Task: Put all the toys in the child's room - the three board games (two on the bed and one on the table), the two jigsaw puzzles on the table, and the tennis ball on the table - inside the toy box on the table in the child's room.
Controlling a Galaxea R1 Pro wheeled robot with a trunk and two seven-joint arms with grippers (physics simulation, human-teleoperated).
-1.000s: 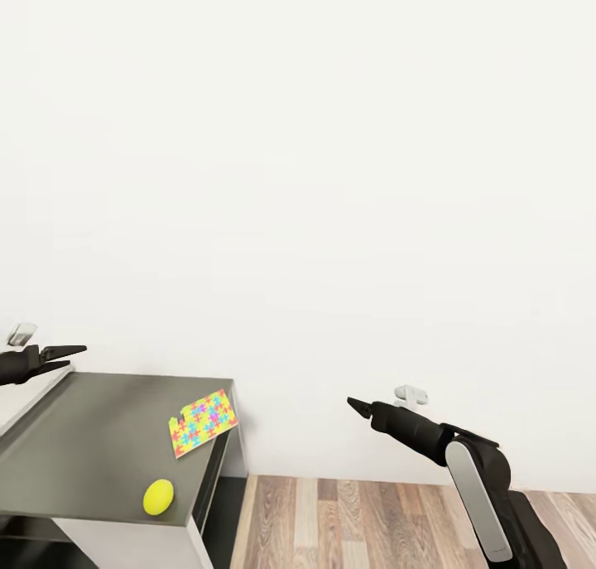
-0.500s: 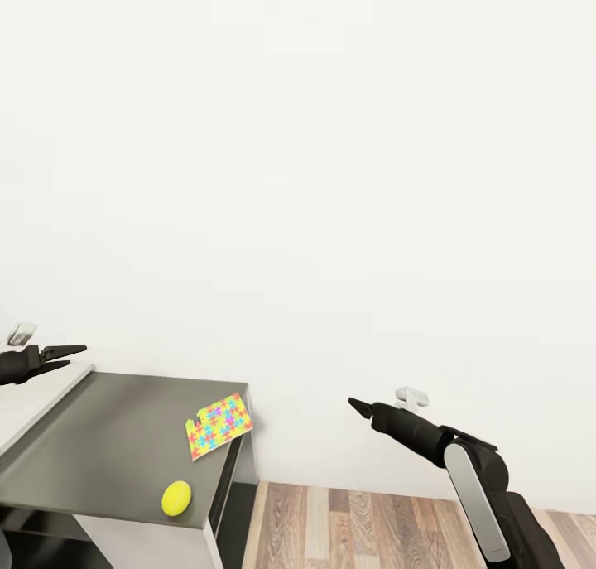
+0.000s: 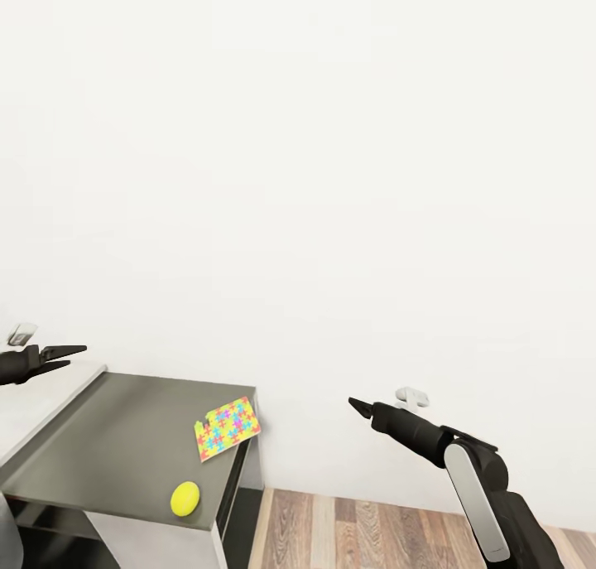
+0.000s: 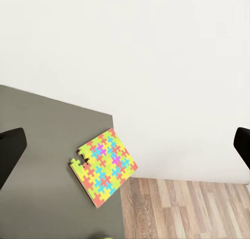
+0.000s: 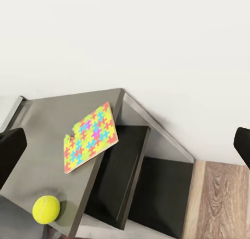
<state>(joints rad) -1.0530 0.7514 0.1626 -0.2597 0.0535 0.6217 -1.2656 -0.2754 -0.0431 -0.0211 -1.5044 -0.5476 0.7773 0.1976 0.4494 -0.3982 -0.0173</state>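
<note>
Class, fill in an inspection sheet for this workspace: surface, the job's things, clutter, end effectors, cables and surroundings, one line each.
Surface: table with a grey top, its end near a white wall.
Job's things: one jigsaw puzzle lies flat at the table's end, one corner over the edge; a tennis ball sits near the front edge, apart from the puzzle.
Clutter: nothing seen.
End effectors: left end effector hangs above the table's left part, open and empty; right end effector hangs over the floor to the right of the table, open and empty too.
Cables: nothing seen.
Surroundings: white wall behind, wood-plank floor below.
</note>
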